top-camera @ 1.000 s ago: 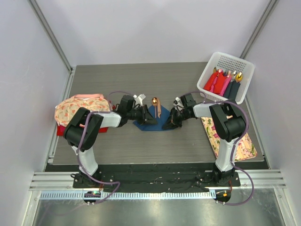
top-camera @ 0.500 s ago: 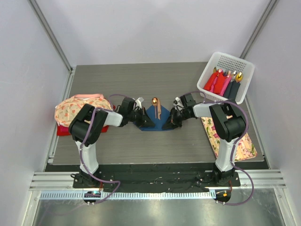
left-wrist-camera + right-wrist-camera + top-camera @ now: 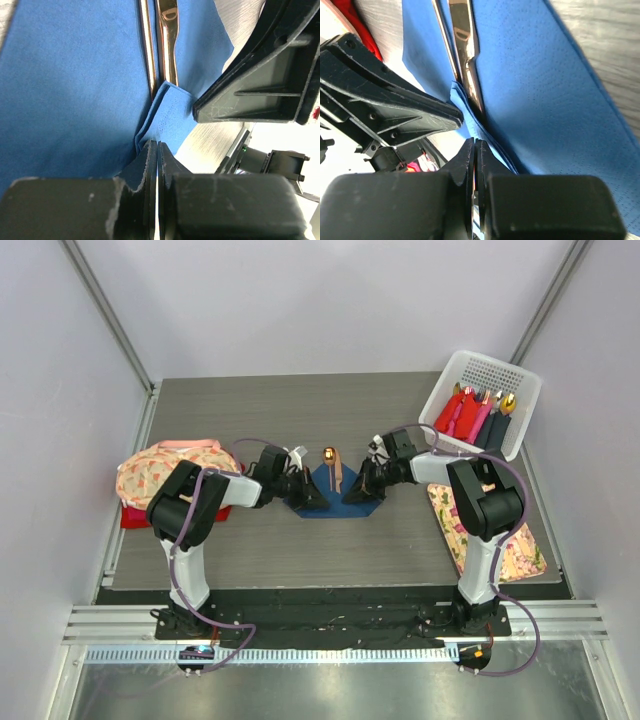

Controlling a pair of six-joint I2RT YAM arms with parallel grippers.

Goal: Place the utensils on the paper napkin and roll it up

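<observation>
The desk [image 3: 400, 540] carries the work between the two arms. Against the view of a second ago, the left hand has come down and closed, the right has shifted only slightly, and the gap between the hands is about the same.

The paper napkin [image 3: 335, 502] is almost unchanged. A second ago it already had about this shape and width. It sits directly between the two hands, a flap running to each.

The left hand [image 3: 303, 492] is clenched on the napkin's edge. Its wrist view shows blue paper nipped between the closed fingertips [image 3: 150, 155]. The right hand [image 3: 358, 490] is likewise clenched on the opposite flap, with a fold of blue gathered just ahead of its tips.

The utensils [image 3: 333, 468] lie on the napkin's centre line, just beyond each hand's fingertips. The spoon bowl pokes past the far edge. They appear not to have moved over that second.

Assessment: placing looks complete and folding is under way. No roll is formed yet. The thin paper is under tension from both sides, so tearing or dragging the utensils is the likely risk.
</observation>
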